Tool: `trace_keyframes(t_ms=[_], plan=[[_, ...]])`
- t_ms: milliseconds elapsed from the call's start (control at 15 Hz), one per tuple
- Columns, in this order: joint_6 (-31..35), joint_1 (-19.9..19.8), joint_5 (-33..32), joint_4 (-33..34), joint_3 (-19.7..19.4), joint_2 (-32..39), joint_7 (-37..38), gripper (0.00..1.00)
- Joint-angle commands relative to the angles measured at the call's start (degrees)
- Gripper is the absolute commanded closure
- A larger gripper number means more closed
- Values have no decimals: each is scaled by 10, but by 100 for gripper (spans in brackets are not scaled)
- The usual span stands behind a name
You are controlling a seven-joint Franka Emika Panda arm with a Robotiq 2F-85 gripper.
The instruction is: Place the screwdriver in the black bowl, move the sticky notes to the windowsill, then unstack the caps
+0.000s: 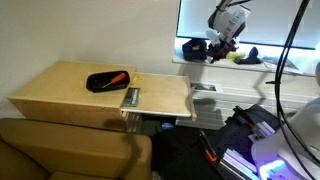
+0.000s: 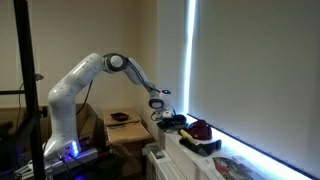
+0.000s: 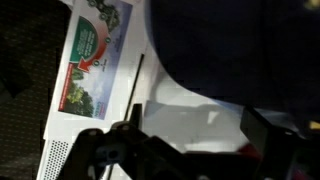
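The orange-handled screwdriver (image 1: 113, 78) lies in the black bowl (image 1: 100, 84) on the wooden table; the bowl (image 2: 120, 117) shows in both exterior views. On the white windowsill (image 1: 203, 63) a dark cap (image 2: 173, 122) and a dark red cap (image 2: 201, 130) sit side by side. My gripper (image 2: 160, 104) hangs open just above them with nothing between its fingers. In the wrist view the navy cap (image 3: 230, 40) fills the upper right over the sill (image 3: 190, 100), above my gripper (image 3: 195, 116). A pale yellow patch, probably the sticky notes (image 1: 241, 58), rests on the sill.
A small grey rectangular object (image 1: 131, 96) lies at the table's edge. A colourful printed card (image 3: 95, 50) lies on the sill beside the caps. A brown sofa (image 1: 70, 150) stands in front of the table. Cables and equipment (image 1: 250, 140) crowd the floor below the window.
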Motion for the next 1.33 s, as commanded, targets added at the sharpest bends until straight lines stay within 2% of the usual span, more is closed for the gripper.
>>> trace_keyframes(t_ms=[0, 267, 400, 467, 733, 1067, 1267], plan=[[-64, 15, -13, 10, -2, 36, -51, 0], [-112, 26, -43, 21, -17, 40, -86, 0], [-132, 49, -91, 33, -48, 45, -70, 0], [-103, 29, -55, 25, -26, 20, -74, 0], [-104, 39, -72, 27, -37, 18, -82, 0], [13, 38, -45, -11, -29, -18, -110, 0], [18, 53, -65, -13, -37, -18, -114, 0]])
